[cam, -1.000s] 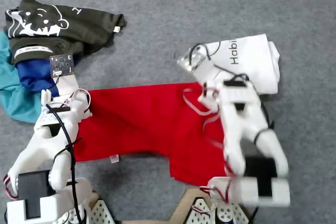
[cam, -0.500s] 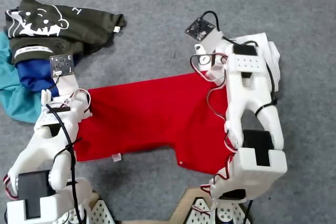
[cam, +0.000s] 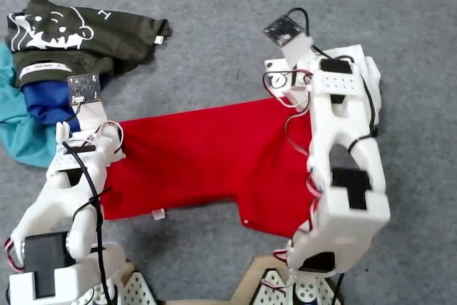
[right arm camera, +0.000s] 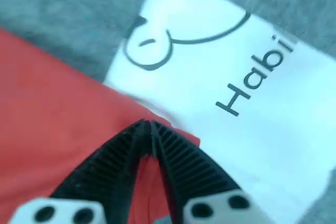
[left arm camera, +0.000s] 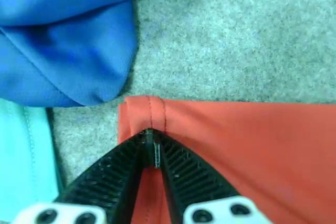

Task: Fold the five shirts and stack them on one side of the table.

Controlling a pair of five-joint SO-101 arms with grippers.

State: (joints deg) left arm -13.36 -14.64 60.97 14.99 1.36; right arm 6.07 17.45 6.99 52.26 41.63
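Left gripper point(left arm camera: 152, 150) and right gripper point(right arm camera: 147, 130) each clench a red shirt point(cam: 200, 155) corner; best carry both level, together, clear of the white shirt point(right arm camera: 252, 77).

The worktop point(cam: 214, 48) is rough grey felt-like cloth. The red shirt point(cam: 207, 155) is smooth matt cloth. The jaws are ribbed black plastic.

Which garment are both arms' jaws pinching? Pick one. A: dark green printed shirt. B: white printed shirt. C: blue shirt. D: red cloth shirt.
D: in each wrist view the shut jaws pinch an edge of the red cloth shirt.
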